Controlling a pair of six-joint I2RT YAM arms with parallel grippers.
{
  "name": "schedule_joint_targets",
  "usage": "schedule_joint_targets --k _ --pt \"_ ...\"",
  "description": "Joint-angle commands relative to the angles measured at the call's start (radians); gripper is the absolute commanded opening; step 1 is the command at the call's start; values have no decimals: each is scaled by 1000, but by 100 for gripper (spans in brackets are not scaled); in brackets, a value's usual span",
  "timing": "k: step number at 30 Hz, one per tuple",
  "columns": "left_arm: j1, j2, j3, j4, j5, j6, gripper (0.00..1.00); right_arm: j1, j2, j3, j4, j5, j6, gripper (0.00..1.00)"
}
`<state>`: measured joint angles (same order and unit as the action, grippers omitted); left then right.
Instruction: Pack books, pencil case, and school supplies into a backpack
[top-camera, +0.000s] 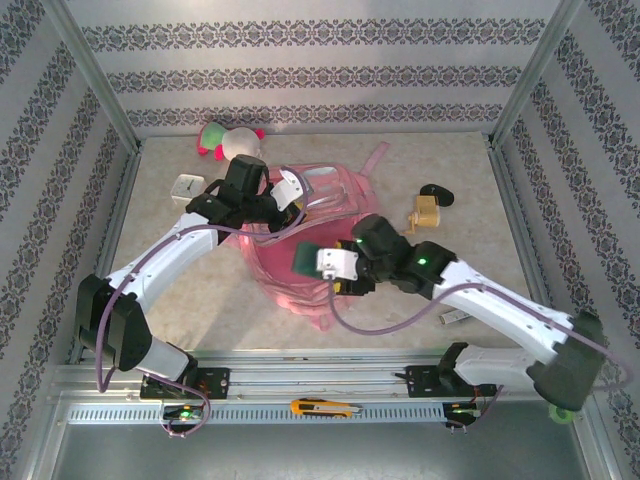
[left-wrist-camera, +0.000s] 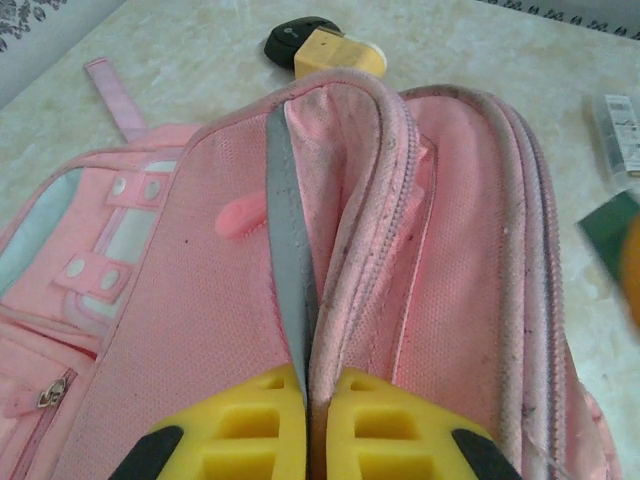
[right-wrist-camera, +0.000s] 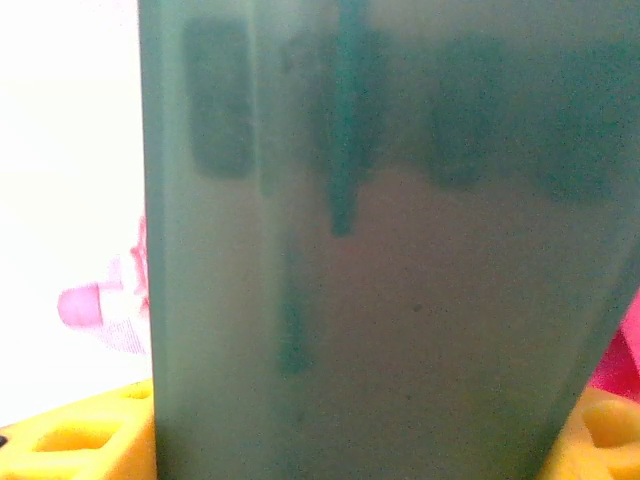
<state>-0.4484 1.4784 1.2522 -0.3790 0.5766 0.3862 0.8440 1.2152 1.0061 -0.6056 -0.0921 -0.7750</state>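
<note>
Left claw (left-wrist-camera: 308, 405) pinches backpack (left-wrist-camera: 200, 320) rim; right claw (right-wrist-camera: 340, 455) grips pencil case (right-wrist-camera: 380, 250).

Lab robot cell: aluminium frame posts (top-camera: 97, 75), wallpaper-printed wall panels (top-camera: 310, 75), marble-look worktop (top-camera: 210, 300), slotted mounting rail (top-camera: 320, 372) along the near edge.

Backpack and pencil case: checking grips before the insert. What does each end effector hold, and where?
The left end effector pinches the backpack by the edge of its opening. The right end effector holds the pencil case across its near end.
</note>
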Motion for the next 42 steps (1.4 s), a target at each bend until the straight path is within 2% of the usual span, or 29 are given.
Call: schedule_joint_targets --k 1,11,14,16,19,24,28,31,34,37,39,42 --pt "9 -25 69 58 96 -42 0 16 90 66 -21 117 -193 40" --pt "10 -47 52 102 141 -89 0 21 396 223 83 208 -308 48" --pt "10 -54 41 123 141 -99 0 21 455 237 155 251 -293 63" --pt "10 -55 38 125 139 -98 0 22 476 247 173 280 -268 70" --pt "10 -55 35 115 132 -89 0 26 472 242 161 314 -207 74" --pt "14 -51 21 132 123 -96 0 30 373 160 149 313 -60 82" --pt "17 -46 3 167 124 -122 0 36 277 84 130 298 85 84" --pt "19 -46 -9 185 117 -135 0 43 192 37 128 279 278 82" --pt "20 -46 -15 198 114 -147 0 47 108 -11 159 216 566 73" --pt "23 -48 -21 229 103 -177 0 56 44 -114 314 180 950 63" --pt "25 -50 -24 255 96 -206 0 67 19 -201 452 209 1202 57" --pt "26 -52 -19 273 93 -230 0 81 28 -297 628 275 1542 54"
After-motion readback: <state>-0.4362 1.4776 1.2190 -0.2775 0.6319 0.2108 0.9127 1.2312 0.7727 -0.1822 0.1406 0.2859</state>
